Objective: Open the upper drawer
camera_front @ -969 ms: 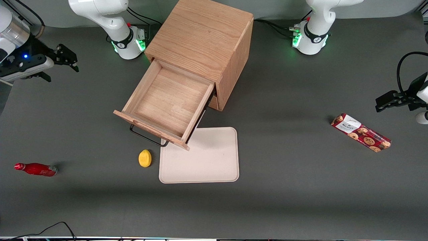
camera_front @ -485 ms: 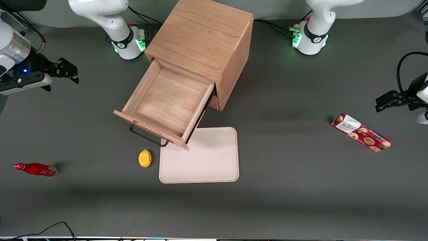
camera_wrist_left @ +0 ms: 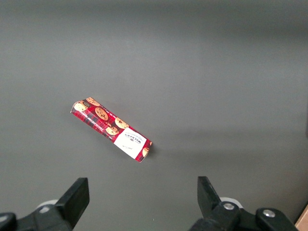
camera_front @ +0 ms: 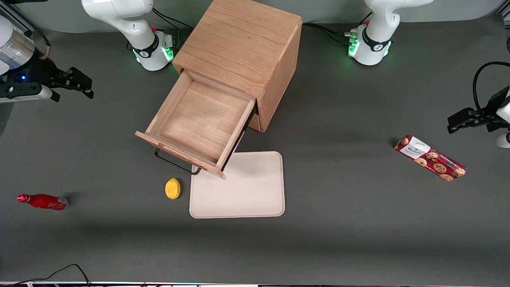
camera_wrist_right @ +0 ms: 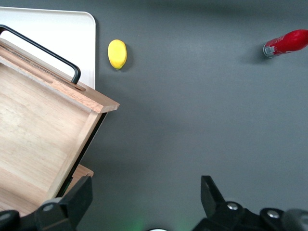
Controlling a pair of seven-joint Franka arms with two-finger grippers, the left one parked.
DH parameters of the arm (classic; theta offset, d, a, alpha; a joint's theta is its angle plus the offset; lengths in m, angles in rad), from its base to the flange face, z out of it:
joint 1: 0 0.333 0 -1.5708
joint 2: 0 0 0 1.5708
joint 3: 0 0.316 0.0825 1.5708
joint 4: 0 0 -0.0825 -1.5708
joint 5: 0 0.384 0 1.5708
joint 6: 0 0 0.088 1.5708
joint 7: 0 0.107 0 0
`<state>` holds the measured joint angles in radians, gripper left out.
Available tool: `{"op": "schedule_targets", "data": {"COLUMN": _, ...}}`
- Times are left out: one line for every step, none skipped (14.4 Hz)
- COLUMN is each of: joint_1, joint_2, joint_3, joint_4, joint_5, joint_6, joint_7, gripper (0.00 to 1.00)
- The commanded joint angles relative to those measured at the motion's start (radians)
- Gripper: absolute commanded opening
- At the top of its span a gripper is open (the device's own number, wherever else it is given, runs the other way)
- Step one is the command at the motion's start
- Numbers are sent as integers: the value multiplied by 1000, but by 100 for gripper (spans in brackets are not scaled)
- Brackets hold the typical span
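The upper drawer [camera_front: 199, 123] stands pulled far out of the oak cabinet [camera_front: 243, 44], its shallow wooden tray empty and its black bar handle [camera_front: 175, 164] facing the front camera. The same drawer [camera_wrist_right: 43, 139] and handle [camera_wrist_right: 43, 48] show in the right wrist view. My gripper [camera_front: 79, 81] hangs open and empty at the working arm's end of the table, well away from the drawer. In the right wrist view its fingers [camera_wrist_right: 77, 197] are spread wide over bare mat beside the drawer's corner.
A cream tray [camera_front: 239, 187] lies partly under the drawer's front. A yellow lemon [camera_front: 172, 188] sits beside it. A red bottle [camera_front: 42, 201] lies toward the working arm's end. A cookie packet [camera_front: 429, 157] lies toward the parked arm's end.
My gripper drifted slightly nearer the front camera and its wrist turned. The drawer and the other objects have not moved.
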<state>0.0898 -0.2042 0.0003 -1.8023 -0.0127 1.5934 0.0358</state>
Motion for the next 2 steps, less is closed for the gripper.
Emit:
{"op": "schedule_targets", "data": {"joint_1": 5, "joint_2": 31, "joint_3": -5, "joint_4": 55, "joint_5": 30, "joint_6": -33, "joint_7": 30, "gripper": 100}}
{"op": "schedule_targets", "data": {"joint_1": 5, "joint_2": 37, "joint_3": -5, "joint_4": 60, "joint_5": 30, "joint_6": -41, "joint_7": 30, "gripper": 100}}
